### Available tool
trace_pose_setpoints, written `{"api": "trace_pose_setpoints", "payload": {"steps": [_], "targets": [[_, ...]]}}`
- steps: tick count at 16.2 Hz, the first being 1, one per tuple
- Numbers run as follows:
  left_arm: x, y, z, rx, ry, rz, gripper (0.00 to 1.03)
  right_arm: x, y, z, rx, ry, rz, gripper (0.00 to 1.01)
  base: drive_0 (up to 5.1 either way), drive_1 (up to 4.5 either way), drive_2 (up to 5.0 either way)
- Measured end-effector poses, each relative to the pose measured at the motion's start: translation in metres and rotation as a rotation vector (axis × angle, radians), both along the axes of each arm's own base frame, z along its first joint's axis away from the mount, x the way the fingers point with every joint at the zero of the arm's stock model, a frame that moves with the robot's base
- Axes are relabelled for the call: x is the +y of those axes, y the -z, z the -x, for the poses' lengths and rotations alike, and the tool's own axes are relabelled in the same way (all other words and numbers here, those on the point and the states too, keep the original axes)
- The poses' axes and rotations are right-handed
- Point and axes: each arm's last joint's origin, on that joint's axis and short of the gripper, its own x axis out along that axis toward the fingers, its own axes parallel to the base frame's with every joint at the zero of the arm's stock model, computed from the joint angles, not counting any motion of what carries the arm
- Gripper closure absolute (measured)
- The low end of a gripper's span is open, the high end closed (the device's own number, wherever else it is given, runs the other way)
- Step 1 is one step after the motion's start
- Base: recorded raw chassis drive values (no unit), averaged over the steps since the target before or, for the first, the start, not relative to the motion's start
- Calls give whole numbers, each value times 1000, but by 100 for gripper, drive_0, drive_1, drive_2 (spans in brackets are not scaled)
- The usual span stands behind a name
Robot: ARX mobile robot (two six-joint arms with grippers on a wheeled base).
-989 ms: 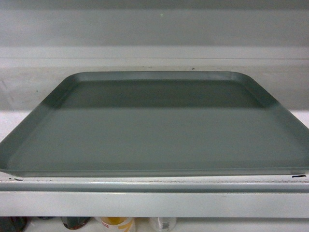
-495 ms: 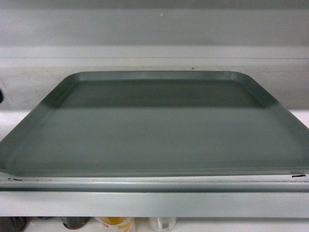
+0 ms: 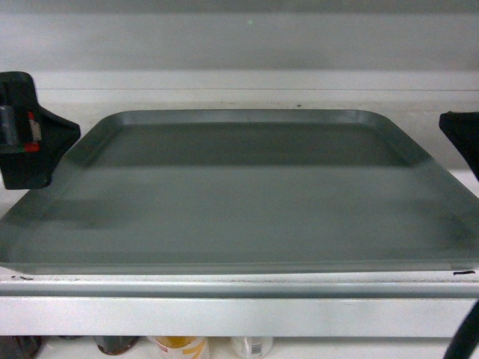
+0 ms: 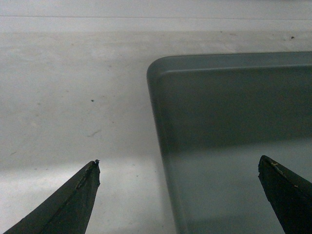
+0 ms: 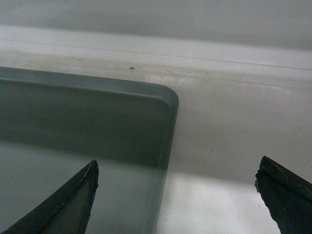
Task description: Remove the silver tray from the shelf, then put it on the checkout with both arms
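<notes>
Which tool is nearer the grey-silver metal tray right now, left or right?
Left, narrowly. The left tool sits at the grey-silver metal tray's left rim; the right tool is just entering beside its right rim. Both are open, straddling the rim.

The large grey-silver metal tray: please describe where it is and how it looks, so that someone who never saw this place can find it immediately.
Look at the white metal shelf board with its pale grey front rail. The large grey-silver metal tray lies flat on it and covers most of its width. Its rounded corners, low raised rim and bare flat bottom set it apart; the black left gripper and black right gripper stand open at its two sides.
</notes>
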Motion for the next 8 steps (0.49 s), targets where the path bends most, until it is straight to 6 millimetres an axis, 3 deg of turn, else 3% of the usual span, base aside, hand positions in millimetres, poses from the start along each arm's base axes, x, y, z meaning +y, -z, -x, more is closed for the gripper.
{"api": "trace_pose_setpoints", "payload": {"steps": [8], "targets": [[-1,17,-32,87,-3,5,5,8,17,-34,114,58,9,3,0,0,0]]}}
